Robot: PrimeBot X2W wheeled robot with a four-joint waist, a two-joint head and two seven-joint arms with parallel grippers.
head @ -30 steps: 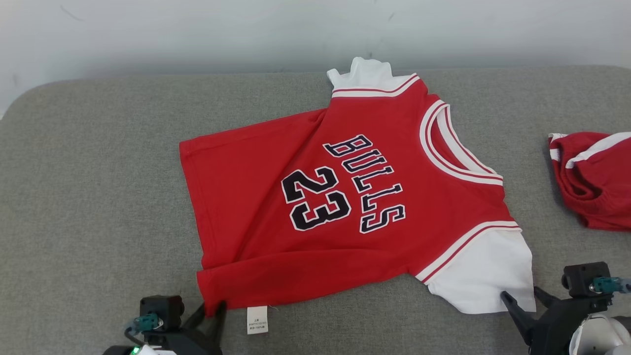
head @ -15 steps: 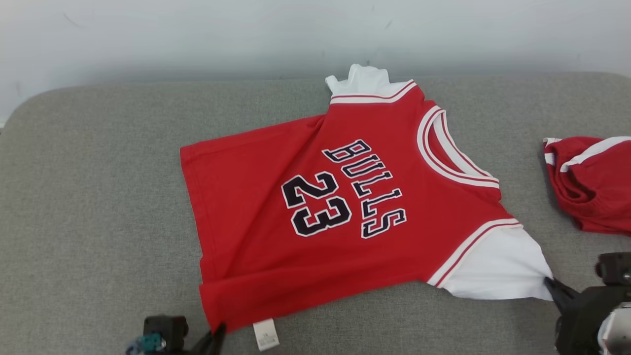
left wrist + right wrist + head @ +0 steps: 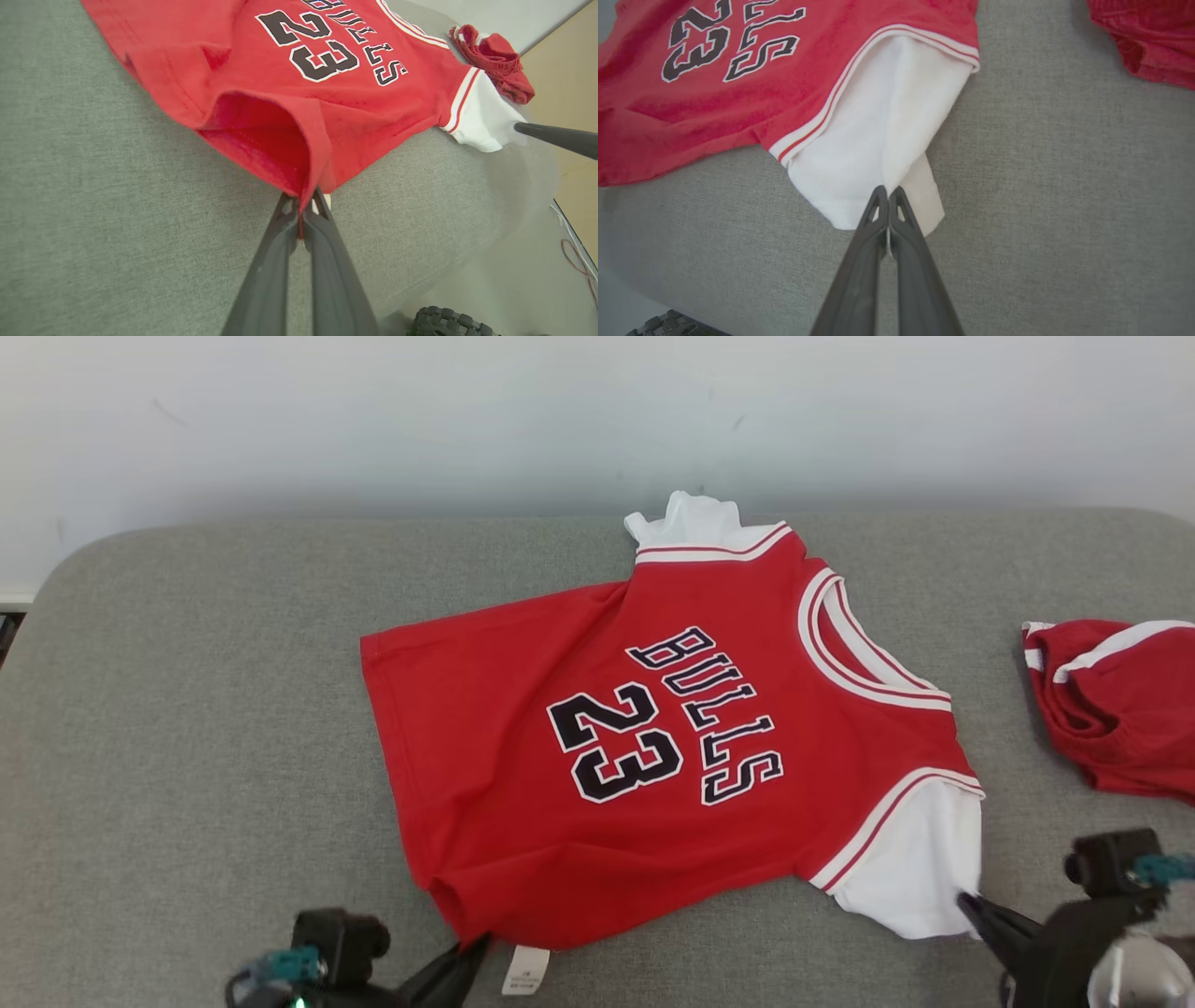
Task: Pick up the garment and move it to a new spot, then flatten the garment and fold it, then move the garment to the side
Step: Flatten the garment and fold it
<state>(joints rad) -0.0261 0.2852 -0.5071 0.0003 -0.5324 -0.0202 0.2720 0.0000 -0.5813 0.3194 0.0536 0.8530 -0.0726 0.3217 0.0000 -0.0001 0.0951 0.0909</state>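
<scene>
place: likely lab | grey padded table (image 3: pixel 187 709) | bare white wall (image 3: pixel 373 411)

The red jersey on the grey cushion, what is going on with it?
A two-armed robot is handling the red jersey, which lies print side up on the grey cushion. Its left tool is shut on the near hem corner, and its right tool is shut on the near white sleeve. Another red garment lies apart at the right.
</scene>
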